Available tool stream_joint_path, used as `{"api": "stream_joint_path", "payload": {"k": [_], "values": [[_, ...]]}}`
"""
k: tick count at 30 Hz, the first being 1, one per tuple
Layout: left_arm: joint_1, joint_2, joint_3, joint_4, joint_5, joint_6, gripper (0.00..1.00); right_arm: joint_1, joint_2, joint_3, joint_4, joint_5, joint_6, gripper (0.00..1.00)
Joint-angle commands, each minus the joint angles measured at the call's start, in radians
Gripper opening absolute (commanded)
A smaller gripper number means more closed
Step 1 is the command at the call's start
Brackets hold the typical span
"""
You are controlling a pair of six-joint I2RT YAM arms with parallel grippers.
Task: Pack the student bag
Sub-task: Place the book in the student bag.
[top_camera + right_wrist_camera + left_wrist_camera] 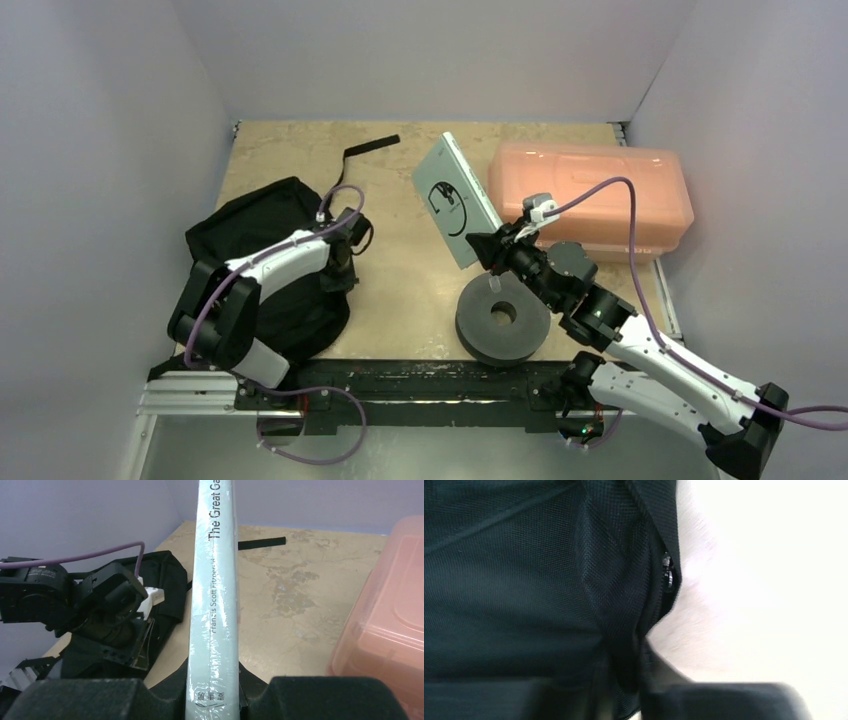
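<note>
Beige marbled tabletop (400, 270), pale lavender walls (100, 150) on three sides, black mounting rail (420, 380) along the near edge.

Left gripper (347, 232): sits at the right-hand edge of the large, soft black fabric backpack (255, 225). The backpack is slumped on the left side of the table, close to the left wall. The left part of the left wrist view is filled with its black weave at very close range, and a small black zipper pull (667, 572) hangs at the fabric's edge. The fingers are only a dark blur along the bottom of that view, so I cannot tell whether they are parted or closed on cloth.

Right gripper (212, 700): clamped on the lower edge of a thin pale grey-green paperback book (455, 198). The book is held clear of the table and tilted, spine toward the wrist camera. The backpack lies left of the book, well apart.

Around the right gripper:
- A dark grey round spool (503, 320) with a centre hole lies flat on the near side of the book.
- A translucent orange plastic lidded box (590, 195) stands just right of the book, along the right wall.
- A black strap (372, 147) lies flat near the back edge.

Open room: a bare strip of tabletop between the backpack and the book, running from the rail toward the back wall.
</note>
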Motion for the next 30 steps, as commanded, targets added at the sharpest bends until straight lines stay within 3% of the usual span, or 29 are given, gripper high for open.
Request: {"api": "stream_joint_path", "payload": {"k": [1, 4, 7, 8, 12, 16, 21, 24, 30], "values": [[0.013, 0.081, 0.193, 0.177, 0.042, 0.065, 0.00, 0.002, -0.065, 0.033, 0.148, 0.030, -0.002, 0.00], [0.013, 0.184, 0.389, 0.147, 0.107, 0.127, 0.00, 0.002, -0.062, 0.031, 0.138, 0.029, -0.001, 0.00], [0.013, 0.209, 0.487, 0.156, 0.170, 0.127, 0.00, 0.002, -0.050, 0.044, 0.104, 0.043, -0.006, 0.00], [0.013, 0.207, 0.502, 0.155, 0.181, 0.129, 0.06, 0.002, -0.048, 0.047, 0.096, 0.050, -0.009, 0.00], [0.013, 0.169, 0.470, 0.143, 0.232, 0.173, 0.53, 0.002, -0.061, 0.034, 0.095, 0.071, -0.021, 0.00], [0.013, 0.039, 0.330, 0.206, 0.316, 0.253, 0.77, 0.002, -0.049, 0.021, 0.112, 0.065, -0.021, 0.00], [0.004, -0.126, 0.231, 0.219, 0.358, 0.364, 0.84, 0.002, -0.015, 0.016, 0.132, 0.031, -0.008, 0.00], [-0.052, -0.139, 0.245, 0.156, 0.291, 0.440, 0.85, 0.002, -0.008, 0.014, 0.132, 0.014, 0.004, 0.00], [-0.147, -0.082, 0.266, 0.092, 0.142, 0.464, 0.75, 0.002, -0.013, 0.003, 0.120, 0.005, 0.031, 0.00]]}}
